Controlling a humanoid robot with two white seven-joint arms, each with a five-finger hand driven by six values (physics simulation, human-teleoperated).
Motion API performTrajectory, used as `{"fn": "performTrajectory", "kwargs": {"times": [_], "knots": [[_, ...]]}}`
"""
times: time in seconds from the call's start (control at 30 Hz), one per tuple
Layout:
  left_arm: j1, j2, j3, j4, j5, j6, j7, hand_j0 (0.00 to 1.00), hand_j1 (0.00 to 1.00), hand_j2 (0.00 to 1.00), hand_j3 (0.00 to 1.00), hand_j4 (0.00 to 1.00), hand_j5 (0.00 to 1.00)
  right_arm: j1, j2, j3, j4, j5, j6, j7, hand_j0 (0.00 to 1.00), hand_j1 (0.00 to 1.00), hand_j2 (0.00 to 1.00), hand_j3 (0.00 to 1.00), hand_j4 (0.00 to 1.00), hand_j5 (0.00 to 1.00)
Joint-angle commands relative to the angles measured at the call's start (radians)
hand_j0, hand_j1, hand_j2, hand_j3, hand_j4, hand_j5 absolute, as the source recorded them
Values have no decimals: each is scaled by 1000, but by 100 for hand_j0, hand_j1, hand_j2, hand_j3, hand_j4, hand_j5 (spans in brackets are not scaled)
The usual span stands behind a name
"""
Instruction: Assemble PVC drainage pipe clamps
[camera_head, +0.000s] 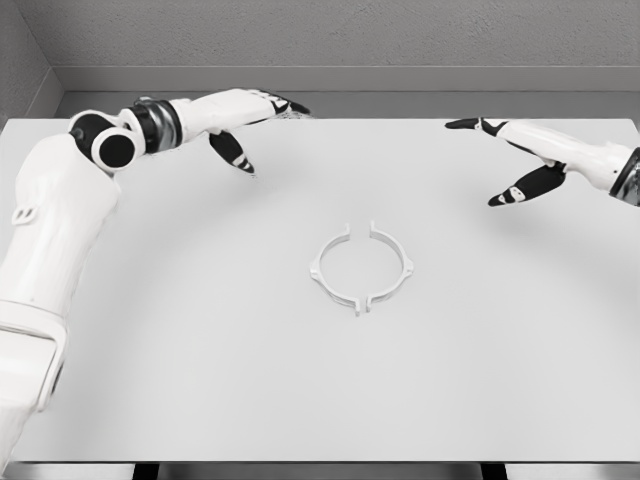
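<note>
On the white table (200, 380) lie two clamp halves (361, 267), seemingly forming a ring. Well apart, the left hand (250, 120) and right hand (510, 160) hover, fingers spread, holding nothing.

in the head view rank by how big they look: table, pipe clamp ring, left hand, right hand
1. table, by far the largest
2. left hand and right hand: they look about alike, and both sit farther from the camera, so no ranking between them.
3. pipe clamp ring
</note>
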Motion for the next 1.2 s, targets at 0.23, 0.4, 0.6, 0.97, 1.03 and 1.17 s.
{"fn": "performTrajectory", "kwargs": {"times": [0.23, 0.4, 0.6, 0.97, 1.03, 1.17], "knots": [[5, 39, 44, -19, 28, 3, 1, 100, 100, 100, 100, 100, 100, -72, 228, 125, 55, 156, 2, 0, 100, 100, 100, 100, 100, 100], [14, 38, 41, -22, 28, 3, 1, 100, 100, 100, 100, 100, 100, -63, 225, 122, 69, 156, 2, 0, 100, 100, 100, 100, 100, 100], [14, 42, 44, -22, 71, 3, 1, 100, 100, 100, 100, 100, 100, -71, 225, 118, 139, 157, 2, 0, 100, 100, 100, 100, 100, 100], [31, 52, 47, -21, 73, 3, 1, 100, 100, 100, 100, 100, 100, -71, 269, 127, 201, 223, 2, 0, 100, 100, 100, 100, 100, 100], [31, 52, 47, -22, 73, 3, 1, 100, 100, 100, 100, 100, 100, -71, 271, 129, 201, 223, 2, 0, 100, 100, 100, 100, 100, 100], [31, 52, 47, -22, 73, 3, 1, 100, 100, 100, 100, 100, 100, -69, 274, 136, 201, 223, 2, 0, 100, 100, 100, 100, 100, 100]]}}
